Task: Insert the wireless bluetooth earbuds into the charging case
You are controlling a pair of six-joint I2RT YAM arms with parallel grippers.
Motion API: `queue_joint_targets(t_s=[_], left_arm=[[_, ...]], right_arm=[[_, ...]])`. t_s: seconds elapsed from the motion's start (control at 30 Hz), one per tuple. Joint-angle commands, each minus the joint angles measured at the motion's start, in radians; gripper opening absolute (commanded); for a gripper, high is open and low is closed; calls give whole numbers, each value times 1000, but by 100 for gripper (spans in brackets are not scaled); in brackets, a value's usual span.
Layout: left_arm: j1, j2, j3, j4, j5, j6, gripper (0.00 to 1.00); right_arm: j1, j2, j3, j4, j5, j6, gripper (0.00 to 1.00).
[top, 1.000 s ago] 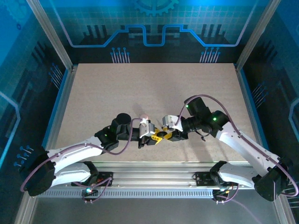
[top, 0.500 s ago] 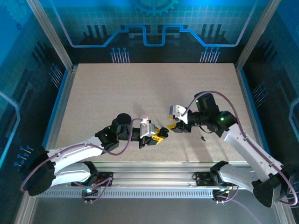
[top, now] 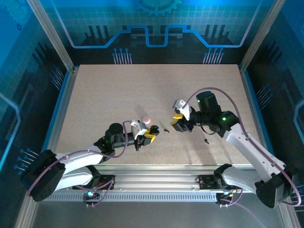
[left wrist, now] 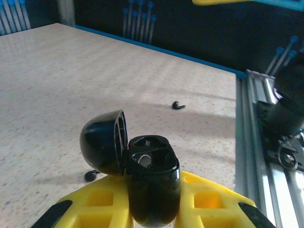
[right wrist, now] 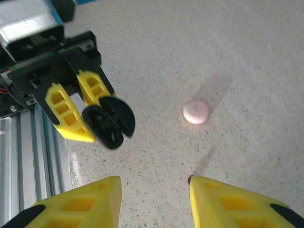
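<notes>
My left gripper (top: 149,135) is shut on the black charging case (left wrist: 152,187), which stands upright between the yellow fingers (left wrist: 209,202). The case's lid (left wrist: 102,142) is swung open to the left. Both sockets face up, and something pale glints in one. A black earbud (left wrist: 178,105) lies on the table further off, and another (left wrist: 90,175) lies close beside the case. In the top view these earbuds lie at the right (top: 206,140) and near the case (top: 166,128). My right gripper (right wrist: 154,183) hangs open and empty above the table, apart from the case (right wrist: 109,124).
A pink round case (top: 146,118) lies shut on the table just behind the left gripper. It also shows in the right wrist view (right wrist: 196,112). The metal rail (left wrist: 266,156) runs along the table's near edge.
My right gripper has drawn back up and to the right, away from the left gripper, and its jaws have widened. The left arm has pulled back a little with the case.
</notes>
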Motion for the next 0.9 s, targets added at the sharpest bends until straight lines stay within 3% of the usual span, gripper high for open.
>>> queue_joint_targets(t_s=[0.0, 0.47, 0.87], left_arm=[[23, -7, -41, 160, -79, -87, 16], [27, -155, -215, 113, -218, -21, 16], [38, -316, -237, -107, -273, 32, 16]], right_arm=[[21, 62, 36, -53, 78, 41, 42], [111, 465, 208, -172, 252, 22, 41], [235, 704, 298, -205, 370, -196, 41]])
